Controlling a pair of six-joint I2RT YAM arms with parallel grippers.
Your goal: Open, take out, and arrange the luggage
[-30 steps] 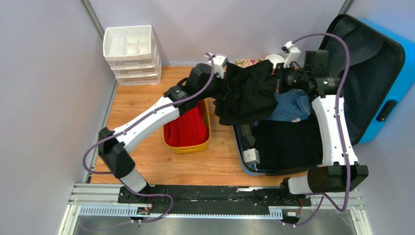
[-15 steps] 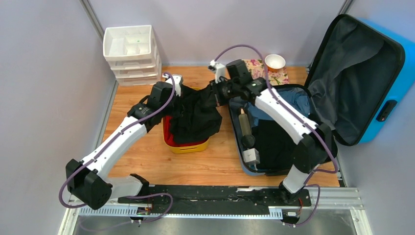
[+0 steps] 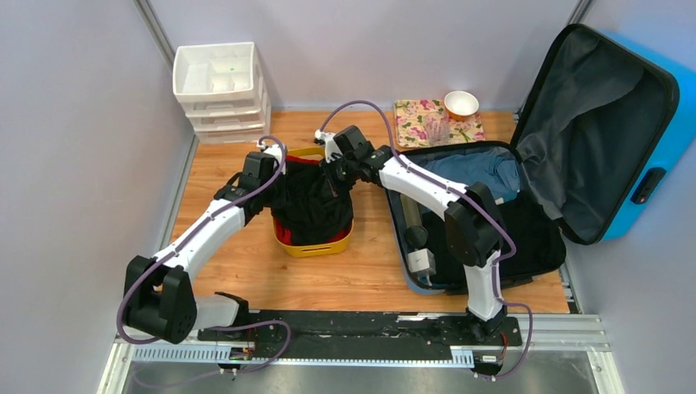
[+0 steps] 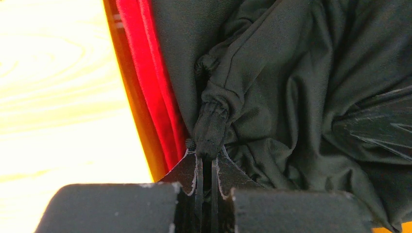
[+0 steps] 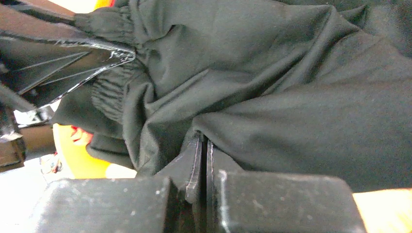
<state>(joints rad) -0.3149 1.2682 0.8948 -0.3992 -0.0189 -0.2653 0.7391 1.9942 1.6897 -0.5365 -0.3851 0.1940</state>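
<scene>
left gripper and right gripper jammed over yellow tub, black garment piled in, bare tabletop out front, open luggage hogging the right

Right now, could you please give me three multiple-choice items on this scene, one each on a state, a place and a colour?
1. The luggage is: A zipped shut; B open with its lid raised; C lying face down.
2. The black garment is: A inside the luggage; B over the yellow tub; C held high above everything.
3. The cloth beneath the garment in the tub is: A green; B white; C red.

Answers: 1 B, the grey lining of the raised lid shows; 2 B, it drapes down into the tub; 3 C, red shows along the tub's wall.
</scene>
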